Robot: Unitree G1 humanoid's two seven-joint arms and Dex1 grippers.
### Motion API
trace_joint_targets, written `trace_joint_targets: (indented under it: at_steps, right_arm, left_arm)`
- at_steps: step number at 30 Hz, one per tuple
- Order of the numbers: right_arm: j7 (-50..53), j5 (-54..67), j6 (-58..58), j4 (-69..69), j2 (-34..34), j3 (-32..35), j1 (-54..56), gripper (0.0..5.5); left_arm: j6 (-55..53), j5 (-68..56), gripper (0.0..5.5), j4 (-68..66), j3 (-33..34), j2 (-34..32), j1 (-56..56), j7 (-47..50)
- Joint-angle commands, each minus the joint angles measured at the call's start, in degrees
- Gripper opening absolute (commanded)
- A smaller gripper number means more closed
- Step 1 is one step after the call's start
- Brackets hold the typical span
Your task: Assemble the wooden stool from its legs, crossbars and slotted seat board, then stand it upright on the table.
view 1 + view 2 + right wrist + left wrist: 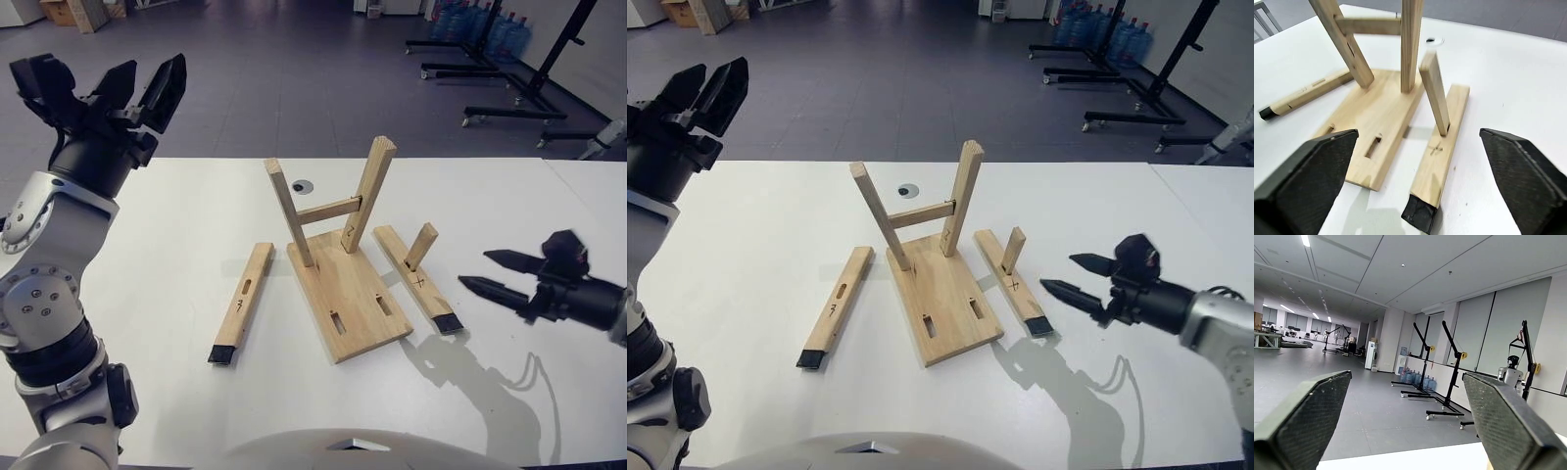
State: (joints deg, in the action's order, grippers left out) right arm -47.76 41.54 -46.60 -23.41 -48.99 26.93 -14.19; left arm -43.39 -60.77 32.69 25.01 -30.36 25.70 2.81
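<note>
The slotted seat board (353, 300) lies flat mid-table. Two legs (370, 194) stand in its far slots, joined by a crossbar (328, 209). One loose leg (242, 302) with a black foot lies left of the board. A second loose leg (416, 278) lies right of it, a short crossbar (420, 246) standing in its slot. My right gripper (495, 274) is open well above the table, right of that leg, pointing at it (1440, 147). My left gripper (137, 93) is open, raised high at the far left, away from the parts.
A small round grommet (302, 185) is set in the white table (157, 245) behind the standing legs. Black wheeled stands (509, 88) and water bottles stand on the grey floor beyond the table. Bare tabletop spreads to the left and front.
</note>
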Motion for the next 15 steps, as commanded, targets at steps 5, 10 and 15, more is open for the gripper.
trace_joint_targets:
  at_steps: [5, 10, 15]
  right_arm:
    - [12.86, -8.59, 1.10, -1.62, 7.46, -12.41, 3.57, 5.35]
    - [19.85, -17.18, 2.85, 5.07, 11.18, -19.13, 6.80, 5.35]
    - [20.46, -20.94, 3.37, 10.36, 13.62, -23.93, 7.29, 5.35]
  left_arm:
    - [0.40, 0.76, 4.15, -0.81, -1.36, -0.50, -0.07, -0.68]
    - [0.60, 1.19, 4.15, -0.80, -2.26, -0.21, 0.16, -0.69]
    - [0.72, 1.24, 4.15, -0.87, -2.57, -0.18, 0.19, -0.64]
